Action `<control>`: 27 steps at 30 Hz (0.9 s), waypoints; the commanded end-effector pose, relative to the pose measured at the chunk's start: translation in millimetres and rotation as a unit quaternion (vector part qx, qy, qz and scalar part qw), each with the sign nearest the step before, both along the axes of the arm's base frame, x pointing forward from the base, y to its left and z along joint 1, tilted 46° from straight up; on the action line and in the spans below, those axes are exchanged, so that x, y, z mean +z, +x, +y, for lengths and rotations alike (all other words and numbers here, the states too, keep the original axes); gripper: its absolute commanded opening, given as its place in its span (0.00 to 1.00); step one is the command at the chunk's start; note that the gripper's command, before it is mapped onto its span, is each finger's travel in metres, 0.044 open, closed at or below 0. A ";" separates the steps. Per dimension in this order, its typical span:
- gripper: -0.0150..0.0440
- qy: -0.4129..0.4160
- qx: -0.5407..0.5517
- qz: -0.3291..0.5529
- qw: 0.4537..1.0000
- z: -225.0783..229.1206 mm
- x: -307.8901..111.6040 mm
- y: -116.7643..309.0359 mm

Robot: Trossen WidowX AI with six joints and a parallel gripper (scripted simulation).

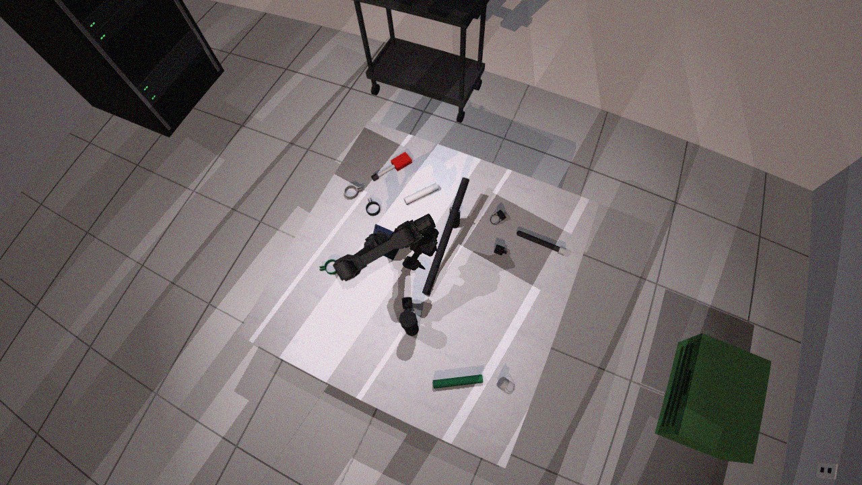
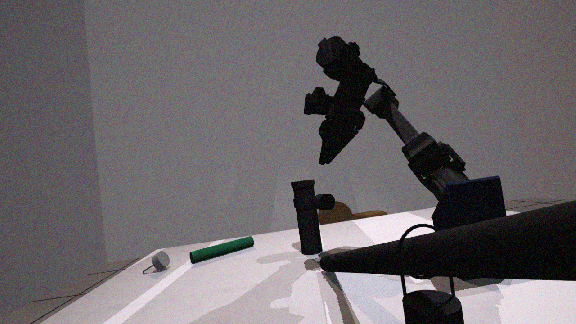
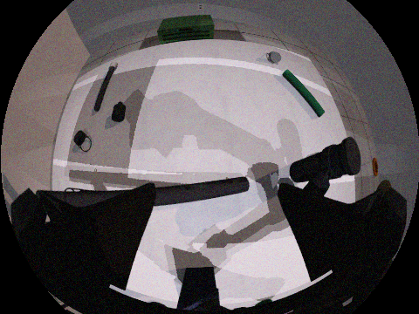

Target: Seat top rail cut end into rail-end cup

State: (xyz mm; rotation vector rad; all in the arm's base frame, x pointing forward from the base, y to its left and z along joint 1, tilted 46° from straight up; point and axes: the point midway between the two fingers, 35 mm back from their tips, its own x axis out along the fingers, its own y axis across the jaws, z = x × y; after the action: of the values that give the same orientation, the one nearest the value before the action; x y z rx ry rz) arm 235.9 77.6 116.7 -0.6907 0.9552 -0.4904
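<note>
The dark top rail (image 1: 448, 238) (image 2: 475, 251) (image 3: 202, 190) passes through the loop cap's ring (image 2: 416, 225) on the short post (image 2: 433, 308). Its cut end is low near the big post (image 1: 409, 322) (image 2: 309, 235) (image 3: 342, 161), outside the rail-end cup (image 1: 407, 302) (image 2: 324, 201) (image 3: 302, 170). In the exterior view the cup hangs higher than that end, on the brace band (image 2: 304, 203) a little under the post cap (image 2: 303, 184). My gripper (image 2: 324, 163) (image 3: 219, 191) is open and empty, pointing down above the table. The left finger hides part of the rail in the wrist view.
A green tube (image 1: 458, 381) (image 2: 221, 249) (image 3: 303, 93) and a grey cap (image 1: 506, 384) (image 2: 160, 260) (image 3: 274, 57) lie beyond the post. A dark tube (image 1: 538, 240) (image 3: 105, 88) and small black fittings lie across the rail. A white tube (image 1: 421, 194) and red-handled tool (image 1: 401, 161) lie near the arm's base.
</note>
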 end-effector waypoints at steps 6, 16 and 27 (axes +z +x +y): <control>1.00 -0.056 0.104 0.187 0.975 -35.3 21.5 4.9; 1.00 -0.121 0.310 0.381 0.863 -82.1 53.7 1.0; 1.00 -0.187 0.465 0.447 0.741 -126.1 91.4 -18.4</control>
State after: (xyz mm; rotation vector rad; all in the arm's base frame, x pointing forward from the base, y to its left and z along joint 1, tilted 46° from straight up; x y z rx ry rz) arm 236.8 -8.9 167.0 -1.4025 1.3524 0.2610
